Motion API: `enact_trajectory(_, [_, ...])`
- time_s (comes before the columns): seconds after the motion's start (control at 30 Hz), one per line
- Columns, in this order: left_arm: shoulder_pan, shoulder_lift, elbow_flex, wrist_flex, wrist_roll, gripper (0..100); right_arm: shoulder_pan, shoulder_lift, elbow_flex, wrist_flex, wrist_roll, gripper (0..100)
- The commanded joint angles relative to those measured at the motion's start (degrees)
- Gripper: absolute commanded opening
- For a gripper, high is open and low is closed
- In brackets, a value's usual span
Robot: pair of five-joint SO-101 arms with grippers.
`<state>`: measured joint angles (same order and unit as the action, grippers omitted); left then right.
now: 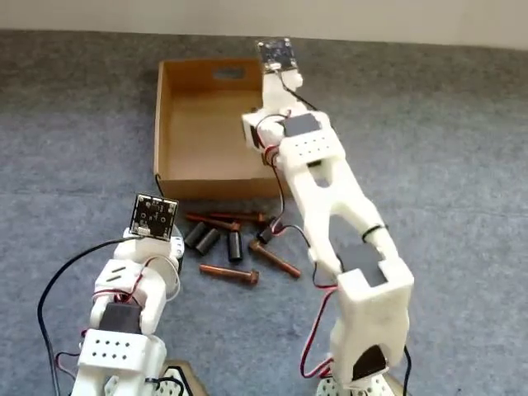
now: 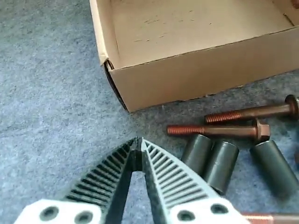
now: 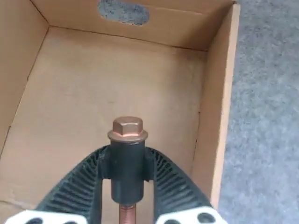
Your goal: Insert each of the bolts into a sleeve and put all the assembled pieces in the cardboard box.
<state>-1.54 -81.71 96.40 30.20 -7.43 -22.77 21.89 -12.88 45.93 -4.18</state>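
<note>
My right gripper (image 3: 127, 154) is shut on a black sleeve (image 3: 127, 168) with a copper bolt (image 3: 127, 129) pushed through it, held above the floor of the cardboard box (image 3: 219, 107). The right arm (image 1: 330, 190) stretches to the box (image 1: 169, 132) by its right wall. My left gripper (image 2: 138, 143) is shut on nothing, low over the carpet near the box's front corner (image 2: 117, 79). Beside it lie three black sleeves (image 2: 222, 163) and loose copper bolts (image 2: 219, 129). Those sleeves (image 1: 209, 241) and several bolts (image 1: 229, 274) lie in front of the box.
Grey carpet (image 1: 445, 148) covers the table, with open room left and right of the box. The left arm (image 1: 132, 289) stands at the near left. Red and black cables (image 1: 276, 177) hang along the right arm over the bolts.
</note>
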Motion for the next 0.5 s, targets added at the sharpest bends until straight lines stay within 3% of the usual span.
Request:
enact_trajectory(0.0, [0.9,-0.7,0.1,-1.0,-0.4,1,0.0,1.9,-6.2,0.1,-0.6,0.6])
enact_trajectory(0.47, [0.9,-0.7,0.1,-1.1,-0.4,1,0.8,13.1,-17.0,8.9,-0.7,0.6])
